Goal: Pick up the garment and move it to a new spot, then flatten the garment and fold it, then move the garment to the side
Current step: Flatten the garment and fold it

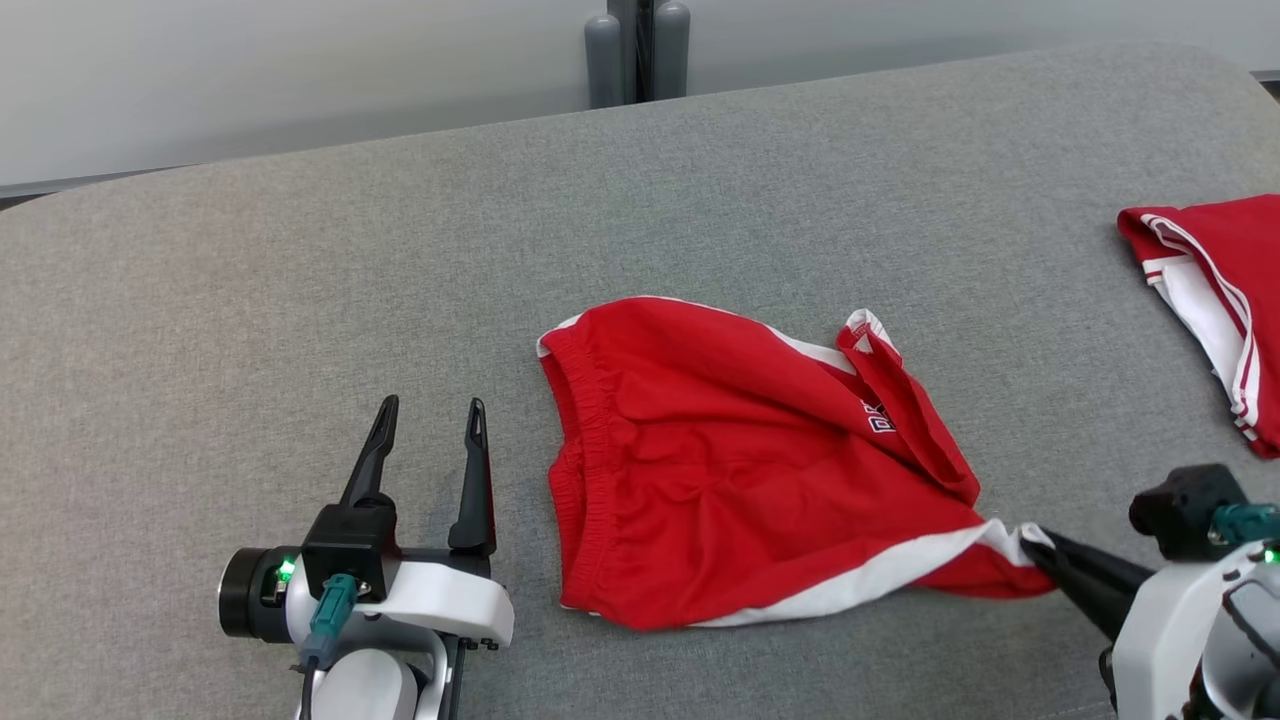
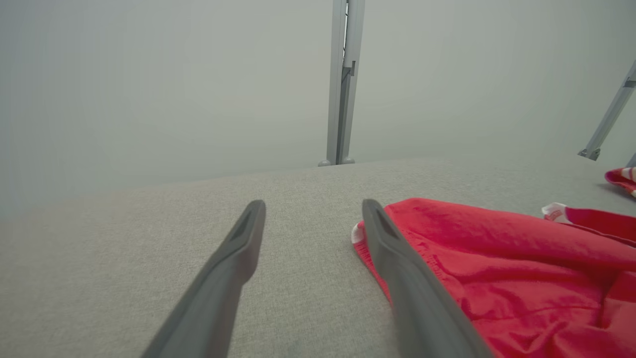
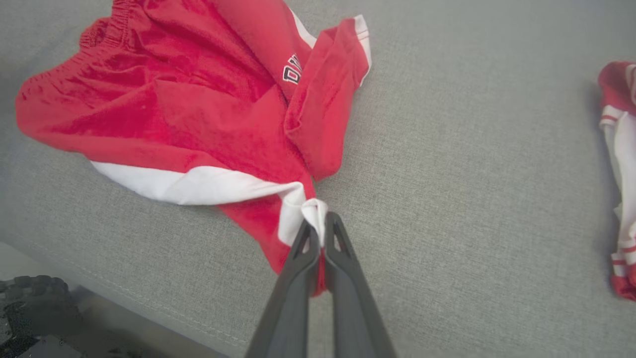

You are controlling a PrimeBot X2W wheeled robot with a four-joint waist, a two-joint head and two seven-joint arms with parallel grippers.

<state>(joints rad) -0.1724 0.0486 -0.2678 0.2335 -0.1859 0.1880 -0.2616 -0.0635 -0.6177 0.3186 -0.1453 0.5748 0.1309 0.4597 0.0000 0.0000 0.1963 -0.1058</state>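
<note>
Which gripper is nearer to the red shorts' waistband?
Left. The left gripper hangs open beside the waistband; the right gripper is shut on the shorts' near hem corner.

**Two garments on a grey fabric surface (image 1: 300, 300)**

The red shorts (image 1: 720, 470) lie crumpled near the middle, a white band along their near edge. A second red-and-white garment (image 1: 1220, 290) lies well apart, at the right edge.

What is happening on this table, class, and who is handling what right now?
The robot's right gripper is shut on a white-trimmed leg corner of the red shorts, which lie crumpled on the grey surface. The left gripper is open and empty, beside the waistband end and apart from it. A second red and white garment lies apart at the right edge.
</note>
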